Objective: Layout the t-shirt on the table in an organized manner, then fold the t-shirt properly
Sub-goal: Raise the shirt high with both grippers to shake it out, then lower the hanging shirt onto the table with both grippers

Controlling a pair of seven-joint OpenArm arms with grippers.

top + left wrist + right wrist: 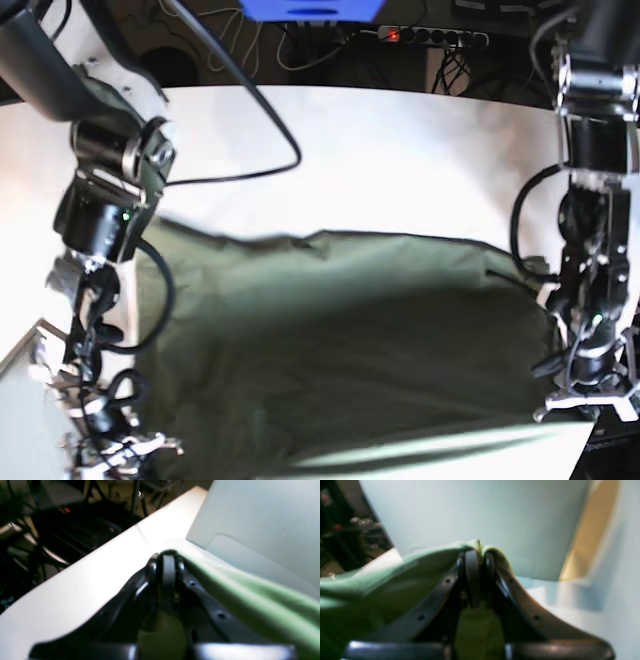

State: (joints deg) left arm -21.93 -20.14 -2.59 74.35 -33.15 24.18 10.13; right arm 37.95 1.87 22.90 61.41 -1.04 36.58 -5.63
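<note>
- The left gripper [168, 555] is pinching the t-shirt [340, 340] tightly.
- The right gripper [475, 552] is clamping another shirt edge.
- The cloth is stretching between them over the table [400, 160].

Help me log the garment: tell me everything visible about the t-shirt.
The t-shirt is olive-green, soft cloth with shallow wrinkles, spread wide across the white table. Each wrist view shows a bunched bit pinched in a shut claw: left claw, right claw. Collar and sleeves cannot be made out.
</note>
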